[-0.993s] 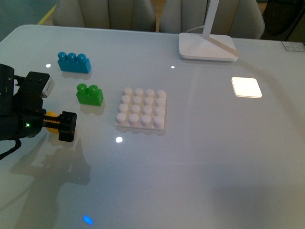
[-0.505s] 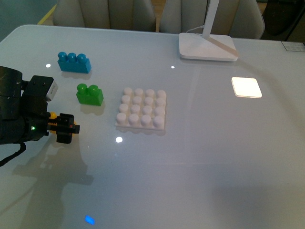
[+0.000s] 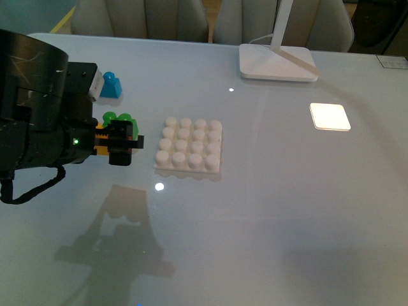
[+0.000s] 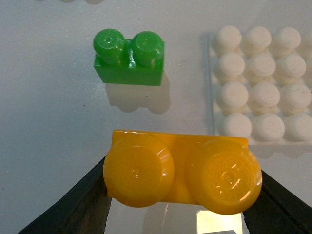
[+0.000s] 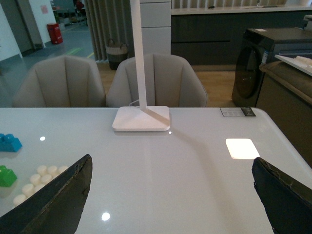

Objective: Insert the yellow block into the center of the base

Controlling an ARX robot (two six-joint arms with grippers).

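Front view: the left gripper, a black two-fingered clamp, is closed on the small yellow-orange plastic brick with two round studs. The brick is held above the glossy white table, just in front of the green two-stud plastic brick and beside the near-left part of the flat white square studded base plate, not over it. A blue plastic brick is partly hidden behind the arm. The white lamp foot stands at the far side.

Left wrist view: the black fingers press both ends of the yellow brick, studs facing the camera.

Right wrist view: the right gripper has its fingers spread wide apart and holds nothing.
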